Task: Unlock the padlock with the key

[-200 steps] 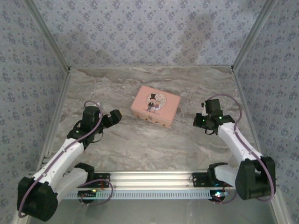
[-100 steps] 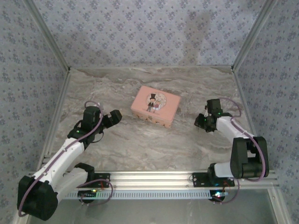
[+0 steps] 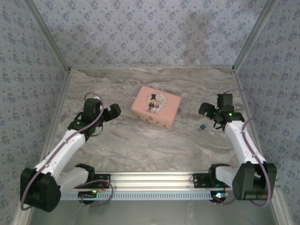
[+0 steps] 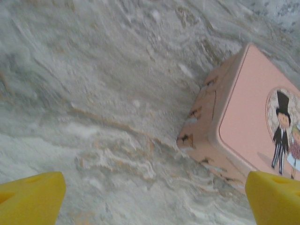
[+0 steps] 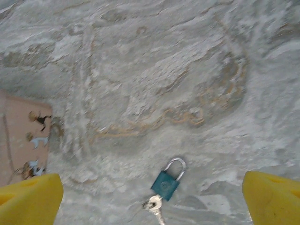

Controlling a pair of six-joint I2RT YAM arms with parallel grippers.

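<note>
Two arms, both pincers spread wide, nothing held in either.

Overhead: the left gripper hangs near the left end of the pink tin, apart from it. The right gripper hovers to the tin's right. The padlock lies on the marble table, just on the near side of the right gripper, a bluish speck from here.

Left wrist: yellow fingertips sit at the bottom corners, with the tin's corner beyond them.

Right wrist resolves the lock: teal body, silver shackle. The key touches its lower end; inserted or merely beside, cannot tell. Both lie between the wide-set fingertips, touching neither.
</note>
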